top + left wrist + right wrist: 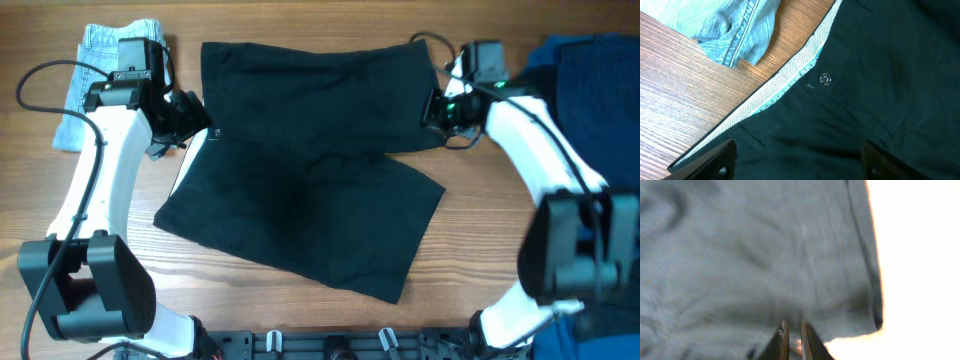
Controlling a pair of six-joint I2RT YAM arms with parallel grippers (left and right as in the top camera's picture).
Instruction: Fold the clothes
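Overhead: wood desk (480, 200), black shorts (310, 180) spread; L gripper (190, 118) wide apart at 9 o'clock, R gripper (437, 108) shut and empty above hem at 3.

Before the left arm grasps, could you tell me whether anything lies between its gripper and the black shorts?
Nothing visible does. The left gripper hangs open directly over the black shorts, and the jeans lie off to one side.

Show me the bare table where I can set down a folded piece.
Widest bare wood: front right, between the shorts and the right arm. A smaller patch lies front left, between the shorts and the left arm. Crowded: back left around the folded denim and left gripper; back right by the blue cloth.
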